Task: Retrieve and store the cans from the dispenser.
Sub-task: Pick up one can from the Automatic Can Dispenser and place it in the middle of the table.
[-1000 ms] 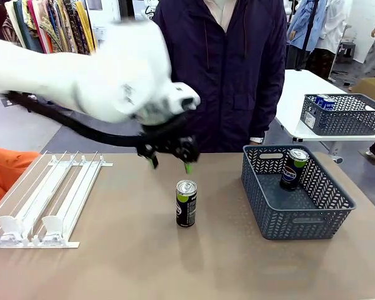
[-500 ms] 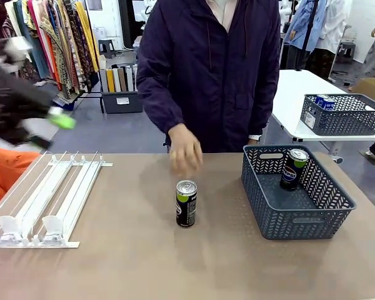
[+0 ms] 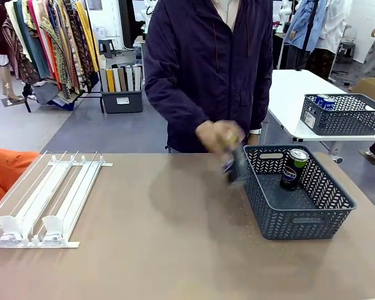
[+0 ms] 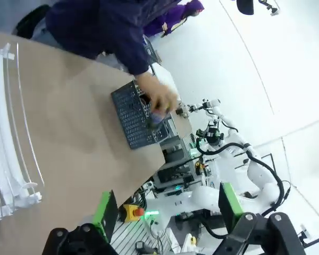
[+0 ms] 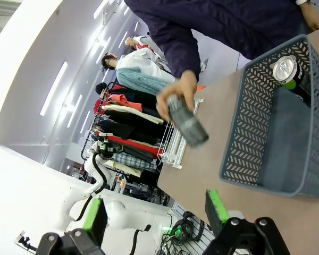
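Observation:
A person's hand (image 3: 217,135) holds a blurred dark can (image 3: 235,165) in the air just left of the grey lattice basket (image 3: 300,225). Another dark can (image 3: 294,167) with a silver top stands upright in the basket's far part. At the table's left lies the white dispenser (image 3: 47,200), its lanes bare. In the left wrist view my left gripper (image 4: 167,212) is open, high above the table, far from the basket (image 4: 128,114). My right gripper (image 5: 155,212) is open too, with the held can (image 5: 187,126) and basket (image 5: 250,138) ahead of it.
A second white table at the back right carries another grey basket (image 3: 344,115) with blue cans. An orange cloth (image 3: 3,172) lies at the left edge beside the dispenser. The person stands at the far side, leaning over the table's middle.
My left arm has swung away to the left and out of the front view. The person's hand took the dark can from the table's middle and carried it right, up to the basket.

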`<state>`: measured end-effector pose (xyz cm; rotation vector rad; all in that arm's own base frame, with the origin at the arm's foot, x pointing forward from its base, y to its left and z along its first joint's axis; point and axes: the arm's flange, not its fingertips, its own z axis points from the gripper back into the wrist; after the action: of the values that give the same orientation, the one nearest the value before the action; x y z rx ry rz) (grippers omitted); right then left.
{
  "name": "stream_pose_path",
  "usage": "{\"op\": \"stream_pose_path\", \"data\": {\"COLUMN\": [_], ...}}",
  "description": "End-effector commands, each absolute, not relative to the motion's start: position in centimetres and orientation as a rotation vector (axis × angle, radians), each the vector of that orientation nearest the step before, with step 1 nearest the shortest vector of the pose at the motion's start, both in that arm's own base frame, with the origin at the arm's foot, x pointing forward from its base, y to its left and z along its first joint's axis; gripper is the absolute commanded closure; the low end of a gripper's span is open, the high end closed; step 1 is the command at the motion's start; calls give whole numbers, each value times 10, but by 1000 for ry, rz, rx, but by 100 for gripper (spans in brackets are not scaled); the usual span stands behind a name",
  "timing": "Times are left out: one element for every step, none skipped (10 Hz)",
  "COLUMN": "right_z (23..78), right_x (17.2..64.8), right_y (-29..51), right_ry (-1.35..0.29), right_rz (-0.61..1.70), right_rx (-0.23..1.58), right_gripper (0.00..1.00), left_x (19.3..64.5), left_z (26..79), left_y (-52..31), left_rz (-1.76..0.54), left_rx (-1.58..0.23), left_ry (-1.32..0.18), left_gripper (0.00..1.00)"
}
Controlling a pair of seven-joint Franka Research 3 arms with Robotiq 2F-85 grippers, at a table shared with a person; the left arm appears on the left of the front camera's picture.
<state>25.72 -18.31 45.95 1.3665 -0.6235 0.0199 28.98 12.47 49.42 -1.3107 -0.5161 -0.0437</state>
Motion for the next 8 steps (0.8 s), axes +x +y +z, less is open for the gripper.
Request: {"op": "stream_pose_path", "data": {"right_z": [464, 464, 464, 464, 464, 464, 464, 464], "right_x": [261, 261, 261, 261, 261, 261, 261, 261], "right_y": [-182, -182, -182, -182, -182, -182, -182, -182], "right_ry": [-650, -650, -650, -650, -650, -650, -650, -650], "right_rz": [19, 19, 19, 19, 19, 19, 19, 19], "right_rx": [1390, 1390, 1390, 1390, 1390, 1390, 1390, 1390], "right_gripper": [0, 0, 0, 0, 0, 0, 0, 0], "left_x": [284, 284, 284, 284, 284, 284, 284, 284], "left_z": [511, 511, 511, 511, 511, 511, 511, 511], "left_y": [122, 122, 122, 122, 122, 122, 122, 122], "left_rz": [-46, -46, -46, -46, -46, -46, -46, -46], "left_rx": [-1293, -1293, -1293, -1293, -1293, -1293, -1293, -1293], "left_ry": [-538, -538, -538, -538, -538, -538, -538, -538], "left_gripper": [0, 0, 0, 0, 0, 0, 0, 0]}}
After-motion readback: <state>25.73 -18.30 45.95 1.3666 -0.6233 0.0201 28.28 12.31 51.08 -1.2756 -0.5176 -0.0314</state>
